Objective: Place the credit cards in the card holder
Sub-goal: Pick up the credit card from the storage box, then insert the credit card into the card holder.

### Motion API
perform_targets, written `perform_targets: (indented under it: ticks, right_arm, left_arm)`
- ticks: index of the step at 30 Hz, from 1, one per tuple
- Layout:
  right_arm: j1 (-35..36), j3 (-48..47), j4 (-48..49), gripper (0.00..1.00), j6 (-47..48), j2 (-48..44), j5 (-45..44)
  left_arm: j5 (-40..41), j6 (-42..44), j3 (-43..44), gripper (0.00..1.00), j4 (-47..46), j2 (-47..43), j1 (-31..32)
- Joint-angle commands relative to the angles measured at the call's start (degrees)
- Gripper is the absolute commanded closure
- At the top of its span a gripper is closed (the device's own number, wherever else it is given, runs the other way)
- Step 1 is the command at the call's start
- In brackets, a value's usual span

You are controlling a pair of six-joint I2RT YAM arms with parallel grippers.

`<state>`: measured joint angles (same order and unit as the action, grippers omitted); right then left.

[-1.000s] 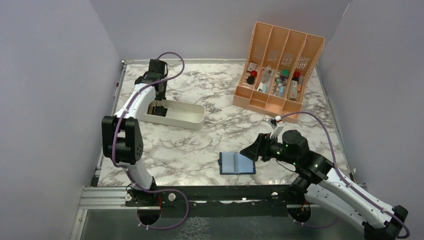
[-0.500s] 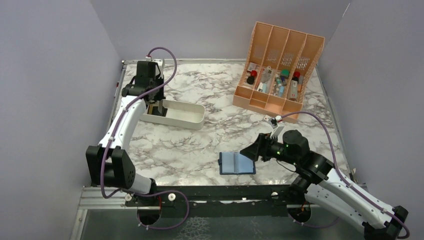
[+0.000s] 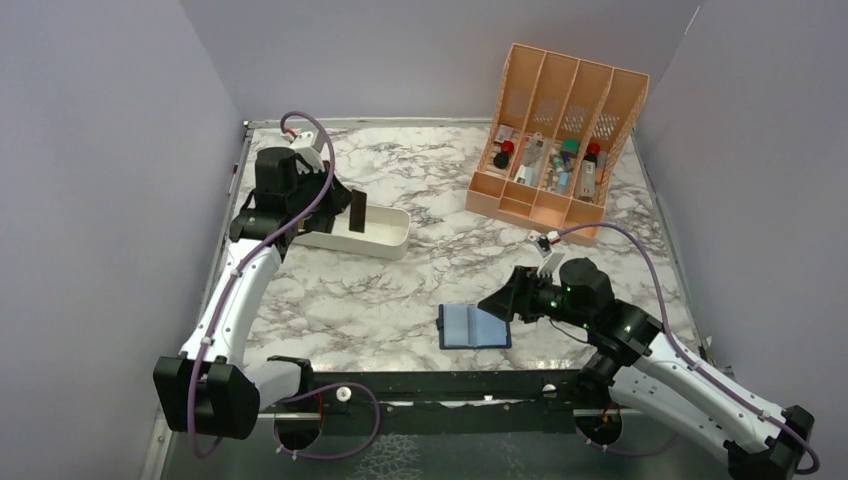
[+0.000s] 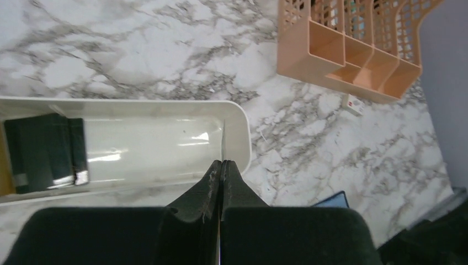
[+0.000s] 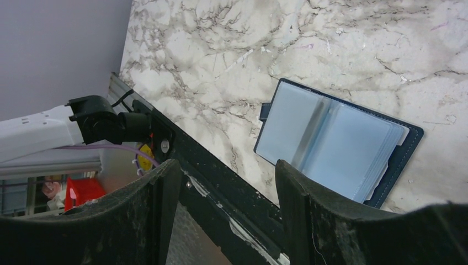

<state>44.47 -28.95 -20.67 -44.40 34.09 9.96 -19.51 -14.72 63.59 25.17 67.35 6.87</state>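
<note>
The left pincer [image 4: 222,165] is shut tight on one thin dark card [image 3: 356,211]. It holds the card on its edge, up in the air over the right end of the white tray [image 3: 390,240]. More cards [image 4: 44,152] lie at the left end of the tray.

The card holder [image 3: 473,325] lies open and flat on the worktop [image 3: 420,270], near the front edge and well apart from the tray. Its pale pockets face up.

The right pincer [image 5: 226,165] hangs well above the right side of the card holder. Its two fingers are apart and nothing is in them. It does not touch the holder.

The step now looks like carrying the card across to the holder. To do it well, the left arm should keep a firm pinch, because the card is thin and could slip or twist. It should bring the card low and line its short edge up with a pocket mouth, then slide it in flat, not poke down. The holder is light and may skid, so the right pincer could press one side down to keep it open.

The orange rack [image 3: 555,130] stands far back on the right, out of the way.
</note>
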Motion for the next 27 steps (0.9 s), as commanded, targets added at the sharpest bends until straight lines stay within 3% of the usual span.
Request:
perform_targets:
  ticks: [1,8,14,19,23,27]
  right_arm:
    - [0.23,-0.4,-1.03,0.33,-1.27,0.54,0.06]
    - [0.27,2.01,-0.5,0.33,-1.67,1.19,-2.73]
    - [0.25,1.55,-4.26,0.33,-0.44,8.14,-9.04]
    - [0.27,0.16,-6.39,0.38,0.02,13.83,-14.85]
    - [0.27,0.61,-4.75,0.44,0.1,16.82,-14.59]
    - [0.27,1.3,-3.75,0.44,-0.65,18.65,-15.6]
  left_arm:
    - [-13.78,-11.73,-7.22,1.0,-13.01,-2.59,0.25]
    - [-18.51,-24.62,-17.18,1.0,-24.78,-5.83,3.71]
    - [-10.67,-29.3,-23.67,1.0,-30.13,-7.58,14.18]
    - [-5.54,-36.32,-31.14,1.0,-39.97,-7.42,20.92]
    - [0.55,-38.2,-34.34,1.0,-42.13,-6.75,26.4]
    - [4.3,-41.75,-38.24,1.0,-47.61,-5.65,31.85]
